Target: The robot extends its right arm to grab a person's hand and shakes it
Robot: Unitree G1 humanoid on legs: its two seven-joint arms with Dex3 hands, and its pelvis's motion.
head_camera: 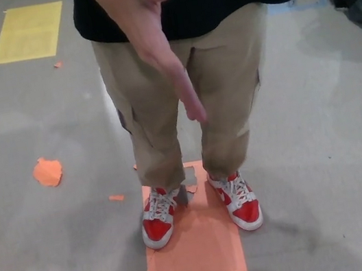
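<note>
Basically pre-contact: the person's hand (pixel 154 39) is offered at upper centre, fingers together and angled down toward the camera, in front of the tan trousers (pixel 163 110), feet on the orange floor mark (pixel 200 250). Neither robot hand shows in the head view, so I can't tell whether the right one is open or closed. My read: the right arm needs to reach up and forward, fingers apart, then close around the palm.
</note>
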